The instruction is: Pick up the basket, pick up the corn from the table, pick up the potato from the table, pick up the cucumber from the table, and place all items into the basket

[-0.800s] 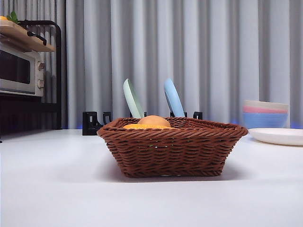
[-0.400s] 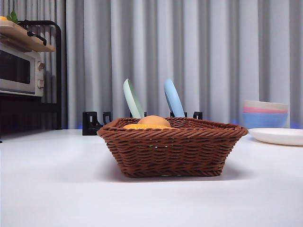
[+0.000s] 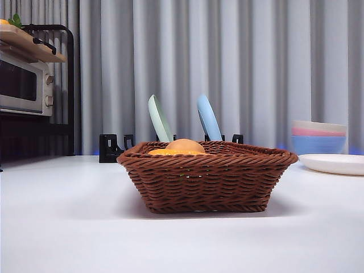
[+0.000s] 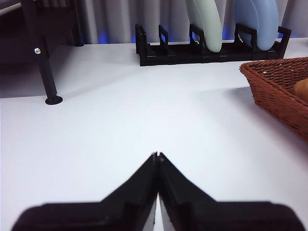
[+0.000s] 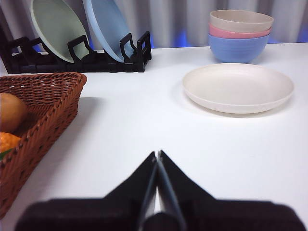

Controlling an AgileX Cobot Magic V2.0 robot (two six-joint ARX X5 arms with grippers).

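- a brown woven basket (image 3: 207, 177) sits on the white counter (image 3: 68, 227), in the middle of the front view.
- the tan potato (image 3: 185, 145) pokes above the basket rim, with the orange corn (image 3: 170, 152) just beside it, both inside the basket.
- a sliver of green shows next to the corn in the right wrist view; i cannot tell what it is.
- the left hand (image 4: 157, 155) hovers over bare counter beside the basket, its two black jaws pressed together and empty.
- the right hand (image 5: 157, 154) is on the basket's other side, jaws also closed on nothing, near a cream plate (image 5: 238, 87).
- stacked bowls (image 5: 240, 35) stand behind the plate.
- a black rack (image 3: 114, 148) behind the basket holds a green dish (image 3: 159, 118) and a blue dish (image 3: 208, 118) upright.
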